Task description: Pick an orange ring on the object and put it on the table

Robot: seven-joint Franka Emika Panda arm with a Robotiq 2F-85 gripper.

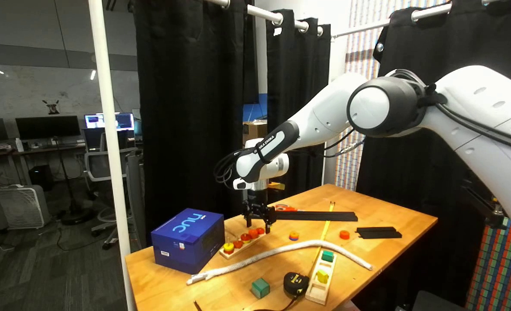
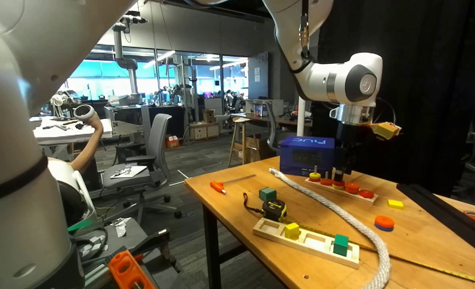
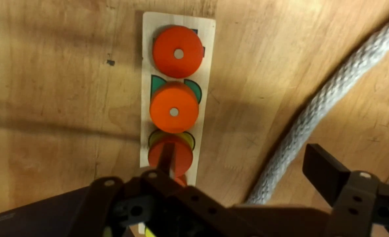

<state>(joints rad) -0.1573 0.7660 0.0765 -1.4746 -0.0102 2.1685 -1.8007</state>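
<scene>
A wooden peg board (image 3: 204,29) holds several round red, orange and yellow rings on the table (image 3: 66,82). The orange ring (image 3: 174,93) sits second from the top end in the wrist view, around a peg. It shows in both exterior views (image 1: 253,233) (image 2: 352,187). My gripper (image 3: 242,159) is open, with nothing between its fingers. It is low over the board in both exterior views (image 1: 258,226) (image 2: 339,177). In the wrist view one finger is over the red ring (image 3: 185,154) beside the orange one; the other is beyond the rope. Lower rings are partly hidden by the gripper.
A blue box (image 1: 188,239) stands at the board's end. A white rope (image 3: 326,102) curves alongside. Also on the table are a tape measure (image 1: 296,284), a green block (image 1: 260,288), a wooden tray (image 2: 269,228), a loose orange-and-blue stack (image 2: 384,222) and a black strip (image 1: 315,216).
</scene>
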